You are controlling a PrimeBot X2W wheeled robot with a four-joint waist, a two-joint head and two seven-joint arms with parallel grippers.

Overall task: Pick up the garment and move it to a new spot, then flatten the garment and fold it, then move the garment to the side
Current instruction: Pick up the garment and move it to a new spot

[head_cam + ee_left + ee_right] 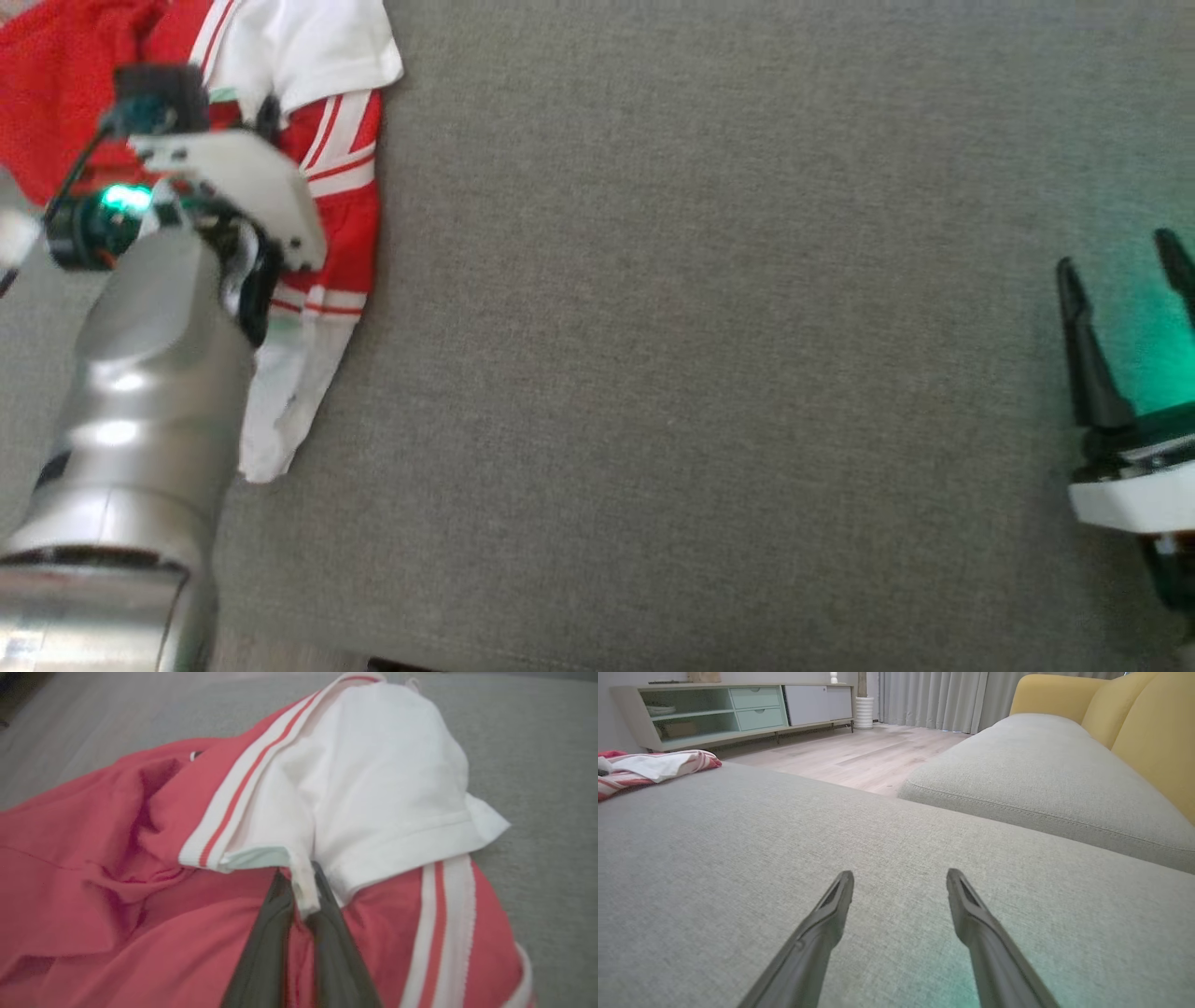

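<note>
Red-and-white striped jersey garment [140,858] crumpled at the far left corner of grey woven sofa cushion [700,373]. Left gripper [302,891] jaws pinching its white hem [303,896]; right gripper [900,877] jaws spread, idle. Pick-up step in hand; next calls for lifting clear toward the middle.

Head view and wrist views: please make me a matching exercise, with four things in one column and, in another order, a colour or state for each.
Things:
1. left gripper
2. right gripper
3. garment
4. sofa backrest

Colours or states:
A. yellow
B. open, above the bare grey cushion
C. red and white, crumpled
D. shut on the garment's white hem

Pairs: 1-D, 2-B, 3-C, 4-A.
</note>
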